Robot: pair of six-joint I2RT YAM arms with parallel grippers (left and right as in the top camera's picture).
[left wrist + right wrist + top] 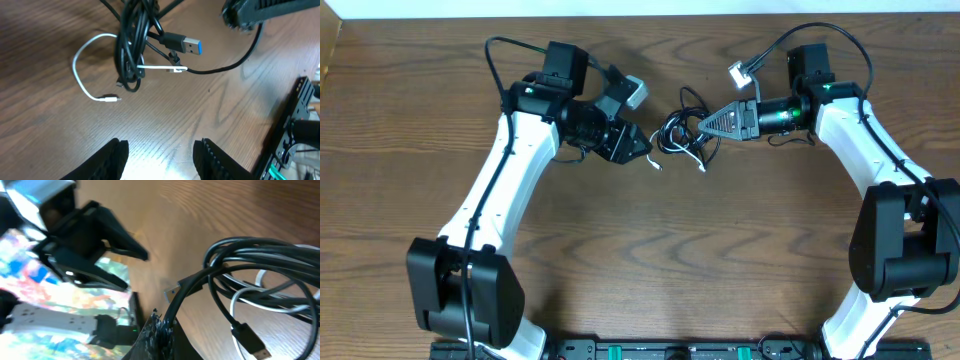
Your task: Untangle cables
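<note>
The right fingers [156, 339] pinched a black cable [181, 292]; the left fingers [112, 160] stood spread near the white cable [74, 65] hanging above the tabletop [210, 120].

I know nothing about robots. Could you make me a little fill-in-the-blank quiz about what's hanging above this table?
1. The thin cable looping out of the tangle is ___ in colour.
2. The flat metal plug has a ___ insert.
3. The right pincer is clamped on cables coloured ___.
4. The left pincer has its fingers apart and holds ___.

Missing words: white; blue; black; nothing.
</note>
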